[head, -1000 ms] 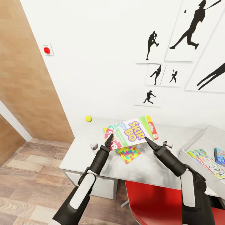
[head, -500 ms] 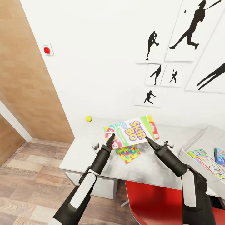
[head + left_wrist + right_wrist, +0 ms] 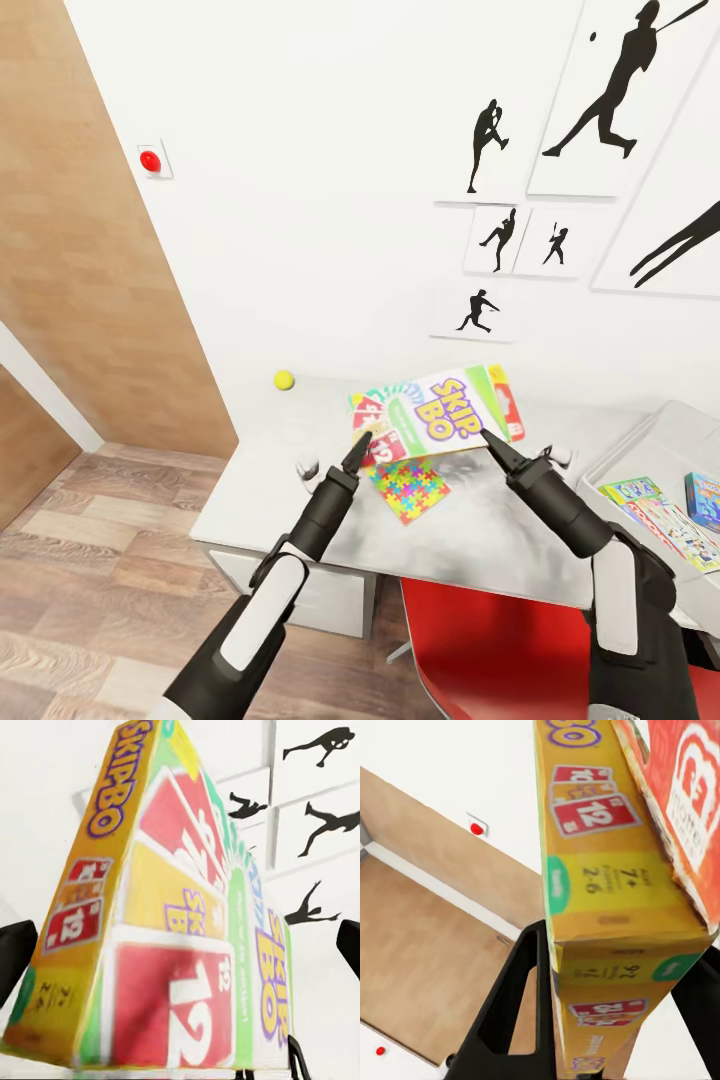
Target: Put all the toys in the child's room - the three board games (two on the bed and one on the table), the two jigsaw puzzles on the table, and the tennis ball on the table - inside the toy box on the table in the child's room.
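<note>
A yellow-green-red Skip-Bo board game (image 3: pixel 435 418) hangs tilted above the table (image 3: pixel 260 480), held at its right lower edge. My right gripper (image 3: pixel 495 440) is shut across the box's thickness, its fingers (image 3: pixel 521 997) either side of the yellow side panel (image 3: pixel 600 885). My left gripper (image 3: pixel 358 447) is open at the box's lower left corner, fingers (image 3: pixel 15 952) spread wide around the printed face (image 3: pixel 187 945). A jigsaw puzzle (image 3: pixel 412 490) lies on the table under the box. The tennis ball (image 3: pixel 284 380) rests near the wall. The toy box (image 3: pixel 650 430) stands at the right.
Inside the toy box lie a blue game box (image 3: pixel 703 495) and other printed flat pieces (image 3: pixel 665 520). A red chair (image 3: pixel 490 650) stands under the table's front edge. A wooden wardrobe door (image 3: pixel 80 250) and a red wall button (image 3: pixel 150 160) are at the left.
The Skip-Bo box has moved right and slightly up with my right gripper. The left gripper has barely shifted, staying at the box's left corner.
</note>
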Tool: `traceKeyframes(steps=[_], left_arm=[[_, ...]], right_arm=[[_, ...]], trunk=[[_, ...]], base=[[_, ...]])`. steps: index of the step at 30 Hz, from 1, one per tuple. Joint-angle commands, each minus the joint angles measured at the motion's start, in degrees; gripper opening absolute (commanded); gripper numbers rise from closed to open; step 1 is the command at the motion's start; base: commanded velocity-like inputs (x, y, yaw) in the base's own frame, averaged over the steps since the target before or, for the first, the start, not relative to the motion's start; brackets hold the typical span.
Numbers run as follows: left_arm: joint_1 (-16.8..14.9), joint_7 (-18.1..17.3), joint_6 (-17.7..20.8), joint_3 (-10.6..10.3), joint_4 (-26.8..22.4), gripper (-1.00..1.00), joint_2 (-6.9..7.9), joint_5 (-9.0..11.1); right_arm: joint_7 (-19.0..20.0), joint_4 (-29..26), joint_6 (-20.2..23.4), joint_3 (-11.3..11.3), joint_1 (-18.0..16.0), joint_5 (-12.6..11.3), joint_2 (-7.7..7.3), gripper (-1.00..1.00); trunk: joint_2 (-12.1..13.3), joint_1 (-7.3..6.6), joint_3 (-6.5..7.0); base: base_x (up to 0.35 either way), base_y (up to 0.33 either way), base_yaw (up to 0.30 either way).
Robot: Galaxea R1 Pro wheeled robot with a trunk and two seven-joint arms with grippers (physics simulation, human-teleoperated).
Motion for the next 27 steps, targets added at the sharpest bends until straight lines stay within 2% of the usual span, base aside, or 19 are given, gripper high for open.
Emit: traceKeyframes(steps=[1,6,10,14,15,18,19,22,25,26,27], left_arm=[[-0.07,-0.35,-0.25,-0.16,-0.02,1.0,0.29,0.4],[-0.07,-0.45,-0.19,-0.08,-0.05,1.0,0.92,0.49],[-0.09,-0.51,0.22,0.03,-0.13,1.0,1.96,0.52],[-0.12,-0.68,1.48,0.22,-0.17,1.0,4.37,0.63],[-0.12,-0.68,1.48,0.22,-0.17,1.0,4.37,0.63],[-0.14,-1.55,2.66,1.14,-0.37,1.0,6.19,0.86],[-0.14,-1.55,2.66,1.14,-0.37,1.0,6.19,0.86],[-0.16,-2.99,4.79,2.22,-0.53,1.0,7.28,0.97],[-0.31,-3.84,7.29,3.3,-0.65,1.0,7.86,0.88],[-0.31,-3.84,7.29,3.3,-0.65,1.0,7.86,0.88],[-0.39,-3.99,8.01,3.77,-0.67,1.0,8.0,0.84]], right_arm=[[-0.06,0.03,-0.48,-0.75,-0.37,0.62,0.04,-1.0],[-0.53,0.02,-0.38,-2.27,-0.98,-0.05,0.01,-1.0],[-0.78,0.02,-0.29,-3.5,-1.41,-0.87,-0.41,-1.0],[-1.0,0.02,0.06,-4.34,-1.72,-2.74,-2.51,-1.0],[-1.0,0.02,0.06,-4.34,-1.72,-2.74,-2.51,-1.0],[-2.0,0.13,1.22,-4.65,-1.98,-3.78,-4.44,-1.0],[-2.0,0.13,1.22,-4.65,-1.98,-3.78,-4.44,-1.0],[-4.72,0.16,2.7,-4.82,-2.72,-4.38,-5.93,-1.0],[-8.4,0.26,4.62,-4.94,-4.83,-4.67,-7.26,-1.0],[-8.4,0.26,4.62,-4.94,-4.83,-4.67,-7.26,-1.0],[-9.56,0.33,5.78,-4.97,-5.75,-4.73,-7.91,-1.0]], trunk=[[-0.11,0.03,-0.1],[-0.11,0.03,-0.1],[-0.11,0.03,-0.1],[-0.11,0.03,-0.1],[-0.11,0.03,-0.1],[-0.11,0.03,-0.1],[-0.11,0.03,-0.1],[-0.11,0.03,-0.1],[-0.11,0.03,-0.1],[-0.11,0.03,-0.1],[-0.11,0.03,-0.1]], base=[[0.0,0.0,0.0],[0.0,0.0,0.0],[0.0,0.0,0.0],[0.0,0.0,0.0],[0.0,0.0,0.0],[0.0,0.0,0.0],[0.0,0.0,0.0],[0.0,0.0,0.0],[0.0,0.0,0.0],[0.0,0.0,0.0],[0.0,0.0,0.0]])
